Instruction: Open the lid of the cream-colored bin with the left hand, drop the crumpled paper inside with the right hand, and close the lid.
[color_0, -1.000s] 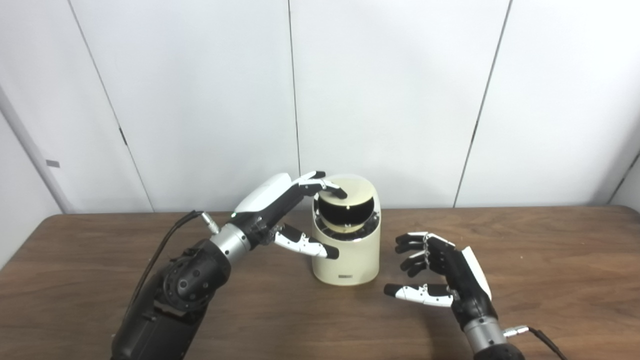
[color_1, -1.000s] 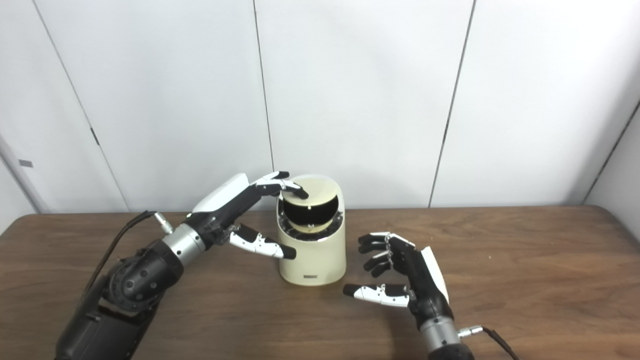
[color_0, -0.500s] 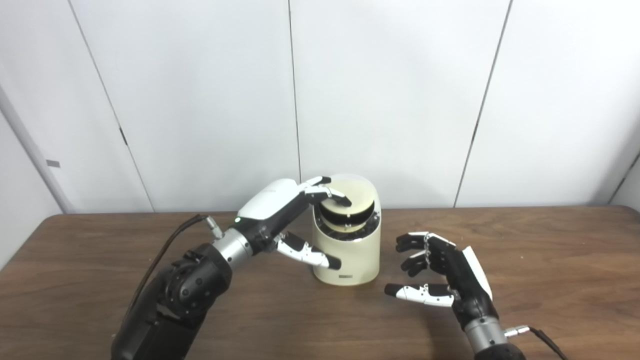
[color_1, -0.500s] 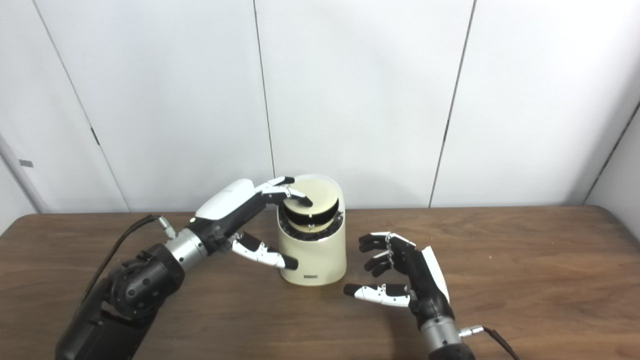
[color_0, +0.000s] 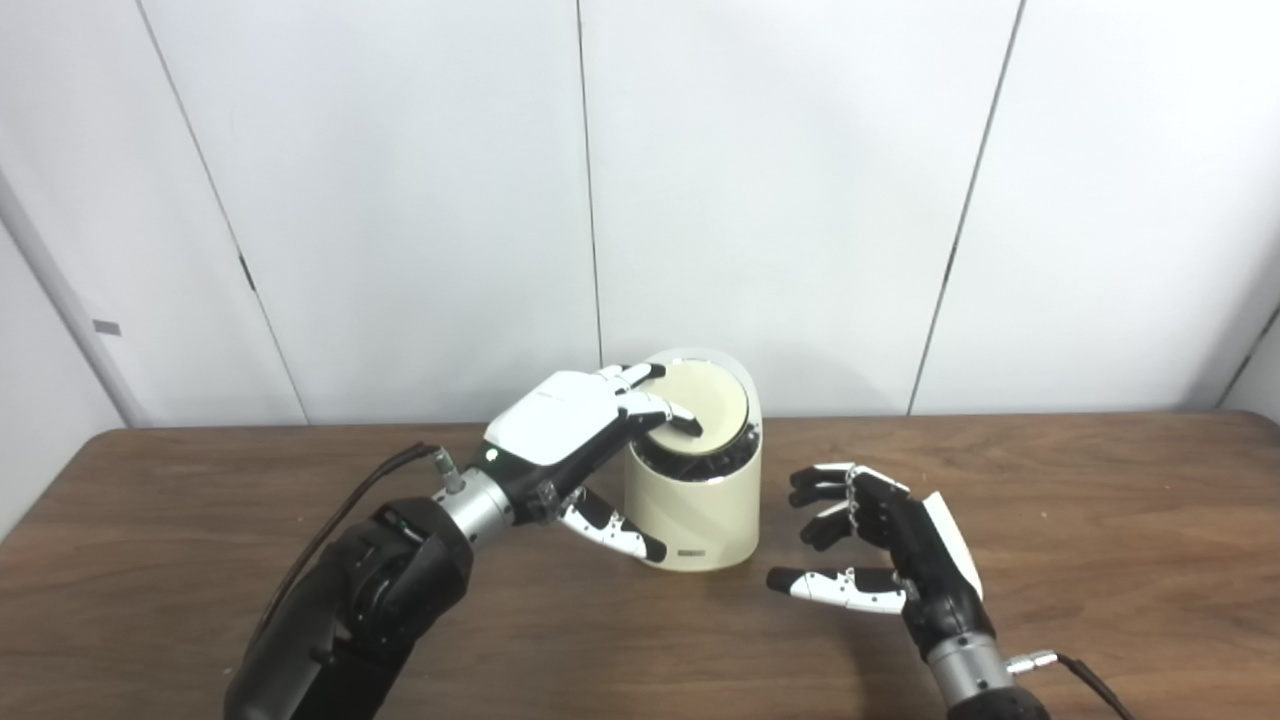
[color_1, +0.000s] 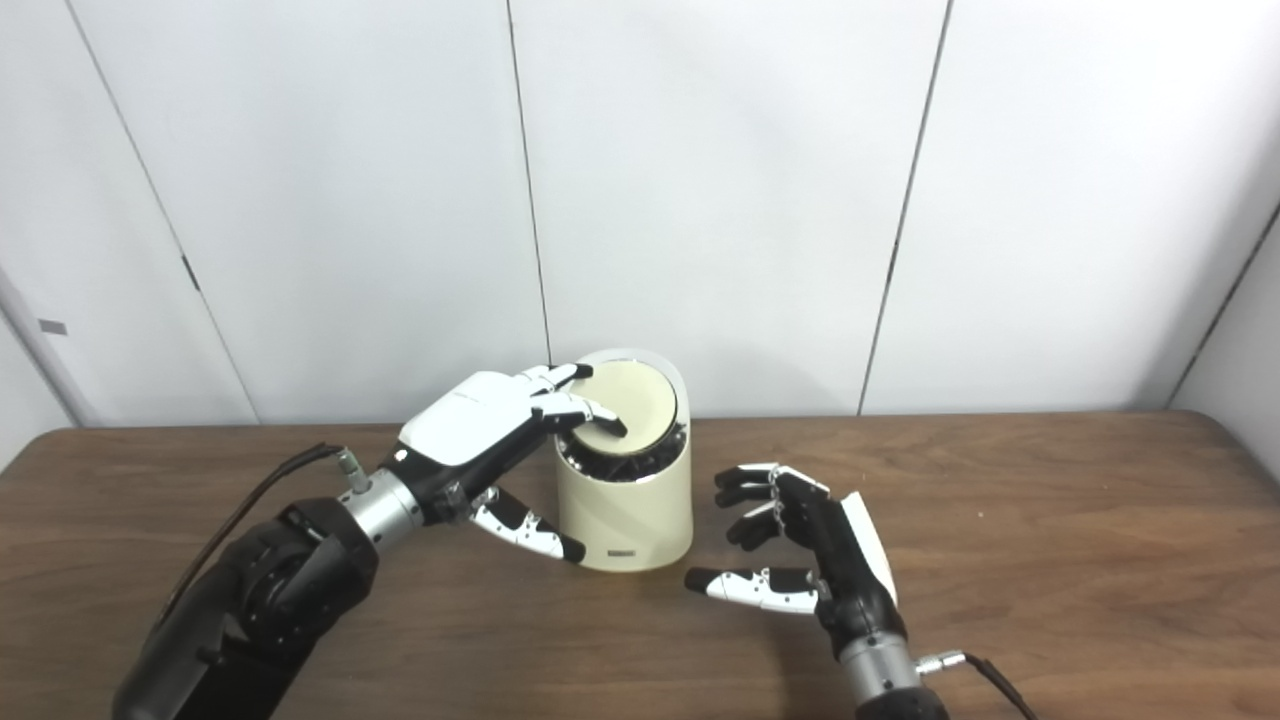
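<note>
The small dark label (color_0: 689, 552) on the bin (color_0: 700, 510) is unreadable.

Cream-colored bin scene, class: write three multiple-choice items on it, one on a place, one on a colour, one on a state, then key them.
1. Where do the left robot hand's fingers rest?
A. on the bin's lid
B. flat on the table
C. on the wall

2. What colour is the table?
A. white
B. brown
C. green

3. What is the right robot hand holding?
A. crumpled paper
B. the lid
C. nothing

Key: 1 A, the fingers press the lid of the cream-colored bin. 2 B, the surface is brown wood grain. 3 C, its fingers are spread and empty beside the bin.
</note>
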